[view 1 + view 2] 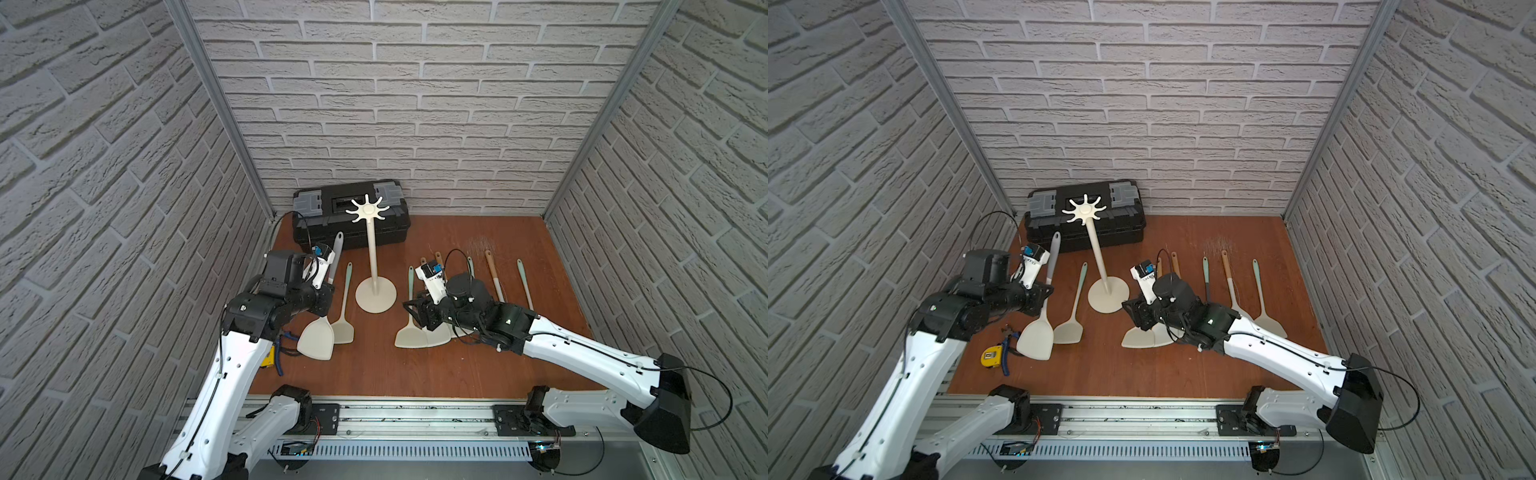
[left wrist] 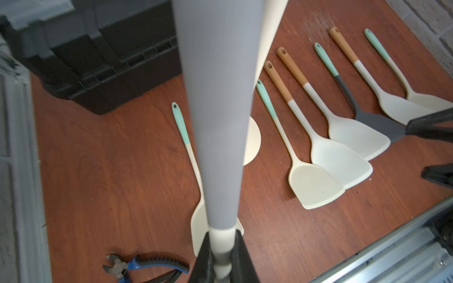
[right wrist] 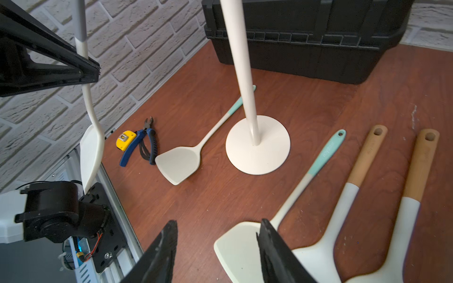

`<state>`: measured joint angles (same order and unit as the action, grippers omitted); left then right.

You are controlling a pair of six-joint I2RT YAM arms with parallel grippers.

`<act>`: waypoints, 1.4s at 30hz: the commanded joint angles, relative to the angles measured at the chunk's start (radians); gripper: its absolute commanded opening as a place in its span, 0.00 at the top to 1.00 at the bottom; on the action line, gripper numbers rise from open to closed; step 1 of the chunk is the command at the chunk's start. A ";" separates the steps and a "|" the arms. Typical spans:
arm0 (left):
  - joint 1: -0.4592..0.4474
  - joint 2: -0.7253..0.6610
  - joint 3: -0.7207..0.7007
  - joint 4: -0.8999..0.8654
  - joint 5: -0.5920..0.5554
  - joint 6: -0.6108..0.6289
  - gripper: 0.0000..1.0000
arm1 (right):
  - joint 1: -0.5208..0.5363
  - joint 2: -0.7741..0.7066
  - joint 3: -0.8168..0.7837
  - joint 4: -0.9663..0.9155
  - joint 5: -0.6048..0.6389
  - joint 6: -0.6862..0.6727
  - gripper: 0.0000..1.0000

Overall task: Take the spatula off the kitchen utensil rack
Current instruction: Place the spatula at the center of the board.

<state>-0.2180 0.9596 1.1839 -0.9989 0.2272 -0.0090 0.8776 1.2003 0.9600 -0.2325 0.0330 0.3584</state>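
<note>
While left gripper (image 2: 221, 247) clamps the spatula (image 1: 336, 257) clear of the rack (image 1: 372, 257), removal looks done | hooks (image 1: 368, 210) bare | right gripper (image 3: 217, 227) parted, empty | remaining: maybe lay it on table (image 1: 415, 365)

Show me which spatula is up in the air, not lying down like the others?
The grey-handled spatula, pinched in the left gripper. Its cream blade hangs above the table, while the rest lie flat on it.

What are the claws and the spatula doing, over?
Left claw shut on grey-handled spatula, off the rack. Right claw open, empty, over a teal-handled spatula. Rack bare, nothing blocking.
</note>
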 commanded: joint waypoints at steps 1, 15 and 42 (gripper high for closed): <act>0.073 0.018 -0.017 -0.006 0.211 0.149 1.00 | -0.029 -0.046 -0.029 -0.004 0.031 -0.023 0.45; 0.325 0.244 -0.014 0.091 0.136 0.136 1.00 | -0.171 -0.037 -0.125 0.027 -0.026 -0.003 0.45; 0.348 0.596 -0.103 0.477 -0.023 0.040 1.00 | -0.213 -0.050 -0.156 -0.002 -0.028 -0.019 0.45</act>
<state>0.1234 1.5482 1.1030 -0.5827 0.2234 0.0154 0.6712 1.1816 0.8196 -0.2520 -0.0002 0.3504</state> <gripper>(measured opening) 0.117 0.551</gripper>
